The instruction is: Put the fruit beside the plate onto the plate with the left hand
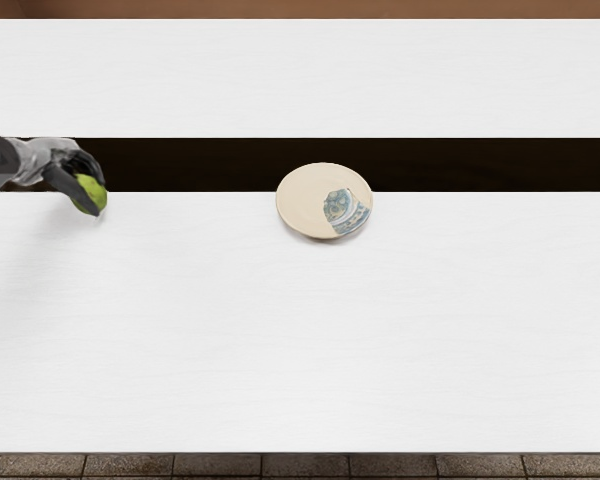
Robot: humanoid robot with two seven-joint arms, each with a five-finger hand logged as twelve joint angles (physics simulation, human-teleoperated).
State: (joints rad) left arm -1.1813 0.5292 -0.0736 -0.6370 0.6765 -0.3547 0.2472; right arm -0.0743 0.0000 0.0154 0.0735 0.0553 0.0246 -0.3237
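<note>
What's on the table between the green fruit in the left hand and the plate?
Nothing. In the head view, only bare white table lies between the fruit in the left hand and the plate.

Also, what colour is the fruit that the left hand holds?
The fruit is yellow-green, best seen in the head view, in the left hand.

Single head view, high, fairly distant, slanting down across white table (300,330), floor strip (300,466) below
</note>
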